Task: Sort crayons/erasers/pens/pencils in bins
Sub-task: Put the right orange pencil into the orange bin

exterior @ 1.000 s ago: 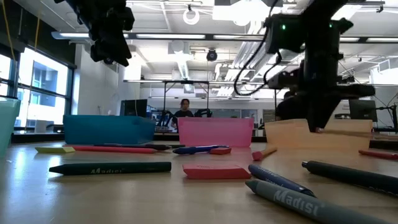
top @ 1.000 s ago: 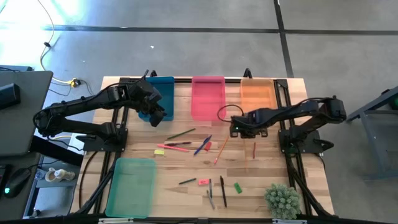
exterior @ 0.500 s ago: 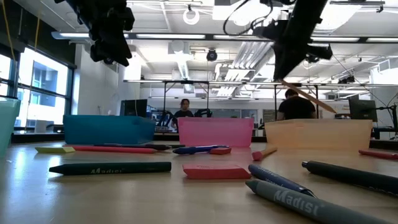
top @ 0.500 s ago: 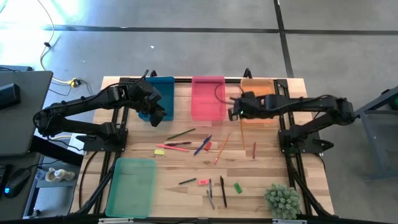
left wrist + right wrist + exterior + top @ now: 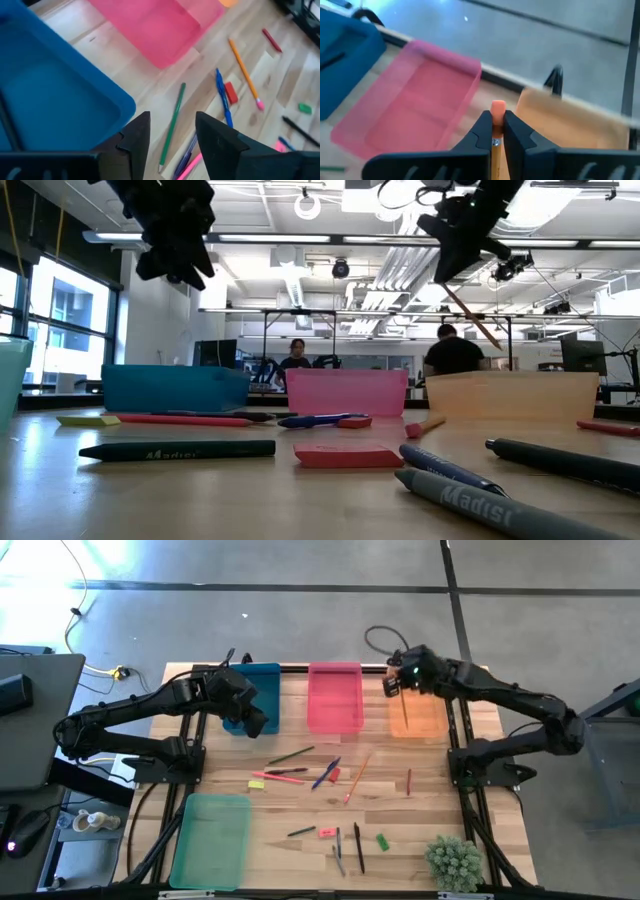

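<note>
Tan pencil [image 5: 497, 131] held in right gripper [image 5: 498, 131].

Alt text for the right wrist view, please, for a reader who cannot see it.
The right gripper is shut on a tan pencil, whose orange eraser tip sticks up between the two dark fingers. Beyond the fingers stand the pink bin and the orange bin, with a corner of the blue bin at the edge.
</note>
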Available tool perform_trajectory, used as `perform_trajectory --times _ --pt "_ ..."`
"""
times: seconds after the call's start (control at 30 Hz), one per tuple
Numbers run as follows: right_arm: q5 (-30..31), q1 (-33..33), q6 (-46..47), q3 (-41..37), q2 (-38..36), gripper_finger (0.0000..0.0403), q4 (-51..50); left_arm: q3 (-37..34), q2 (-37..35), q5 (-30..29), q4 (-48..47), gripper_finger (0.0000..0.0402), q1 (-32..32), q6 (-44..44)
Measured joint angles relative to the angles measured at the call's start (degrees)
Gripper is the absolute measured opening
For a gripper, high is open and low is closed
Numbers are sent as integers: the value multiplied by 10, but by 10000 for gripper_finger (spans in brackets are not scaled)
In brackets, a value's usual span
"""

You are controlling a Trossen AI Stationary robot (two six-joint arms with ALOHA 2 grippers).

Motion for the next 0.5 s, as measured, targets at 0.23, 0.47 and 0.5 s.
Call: perform_trajectory --times 0.23,0.47,0.5 --pt "-43 -96 -139 0 20 3 24 0 0 -24 0 180 0 -53" --pt "-108 -166 -201 0 83 3 14 0 0 -25 0 179 0 -50" --pt "-117 -173 -203 0 94 3 12 0 0 -25 0 179 0 -51"
